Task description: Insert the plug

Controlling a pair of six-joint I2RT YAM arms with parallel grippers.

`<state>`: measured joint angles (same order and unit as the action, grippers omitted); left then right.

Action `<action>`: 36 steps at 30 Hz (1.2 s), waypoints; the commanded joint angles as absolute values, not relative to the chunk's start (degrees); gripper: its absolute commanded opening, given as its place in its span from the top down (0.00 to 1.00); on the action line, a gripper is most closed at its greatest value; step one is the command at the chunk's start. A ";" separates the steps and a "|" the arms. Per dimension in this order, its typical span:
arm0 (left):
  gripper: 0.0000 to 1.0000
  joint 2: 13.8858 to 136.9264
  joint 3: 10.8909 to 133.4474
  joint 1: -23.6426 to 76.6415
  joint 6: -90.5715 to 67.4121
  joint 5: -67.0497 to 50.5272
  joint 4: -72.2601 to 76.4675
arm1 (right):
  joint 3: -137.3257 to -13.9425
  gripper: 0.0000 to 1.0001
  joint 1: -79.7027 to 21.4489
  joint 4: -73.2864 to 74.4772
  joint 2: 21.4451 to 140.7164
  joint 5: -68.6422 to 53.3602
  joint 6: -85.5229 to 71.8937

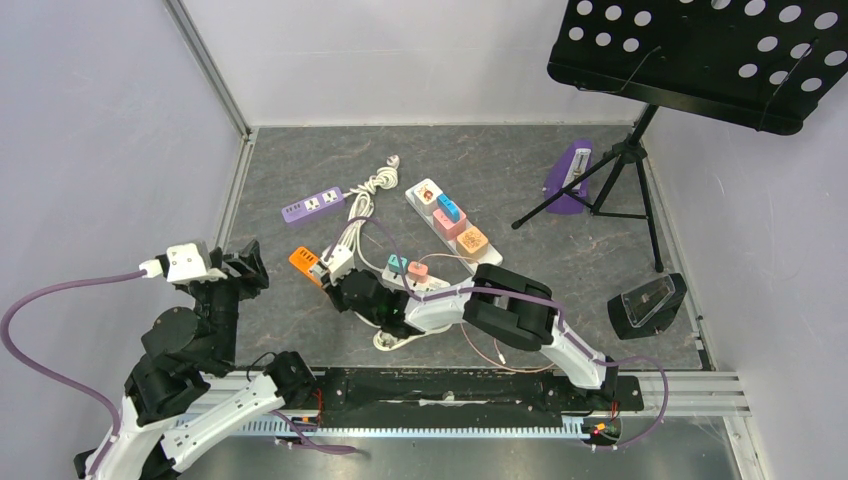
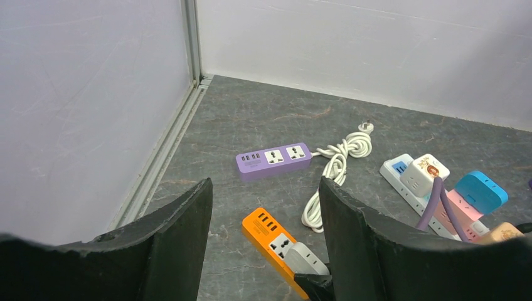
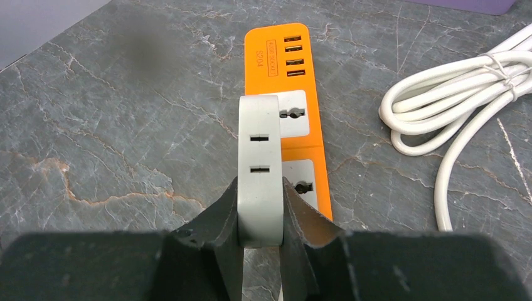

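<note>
Reaching across the grey marbled tabletop [image 1: 500, 160] in the top view, the right claw [image 1: 340, 272] pinches a pale grey flat-sided plug [image 1: 338, 260] over the orange plastic power strip [image 1: 302, 262], probably to line its prongs up with a socket. The left claw [image 1: 247, 266] hangs spread and empty near the left wall, well apart, so the strip is unobstructed.

From the left wrist, the strip lies diagonally with bare tabletop on its left. A purple power strip [image 2: 274, 158] and a coiled white cord [image 2: 339, 157] lie beyond it.

From the right wrist, the plug stands upright, squeezed by its flat sides above the strip's two sockets. Its prongs are hidden underneath, so I cannot tell whether they are seated. The cord lies near on the right, and the open room is on the left.
</note>
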<state>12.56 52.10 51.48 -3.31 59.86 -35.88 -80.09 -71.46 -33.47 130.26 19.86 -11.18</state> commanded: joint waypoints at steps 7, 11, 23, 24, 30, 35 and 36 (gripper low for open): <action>0.31 13.23 52.64 51.59 -1.70 60.34 -34.28 | -82.55 1.00 -71.47 -17.20 137.40 23.58 -8.96; 0.31 13.14 52.67 51.56 -2.24 60.34 -34.45 | -81.43 1.00 -71.11 -16.37 137.41 22.01 -10.60; 0.31 13.97 52.73 51.59 -2.99 59.87 -34.45 | -86.16 0.61 -68.96 -15.11 131.15 20.49 -10.76; 0.31 13.97 52.75 51.51 -3.03 59.85 -34.45 | -87.03 0.57 -68.74 -14.97 130.89 19.75 -10.60; 0.31 13.95 52.82 51.58 -3.08 59.76 -34.45 | -90.18 0.39 -67.94 -14.95 129.26 17.61 -9.41; 0.31 13.97 52.82 51.55 -2.99 59.69 -34.45 | -91.36 0.38 -67.69 -14.64 127.96 17.18 -9.79; 0.31 13.99 52.86 51.55 -2.99 59.73 -34.45 | -91.61 0.38 -67.68 -14.31 127.68 17.22 -10.08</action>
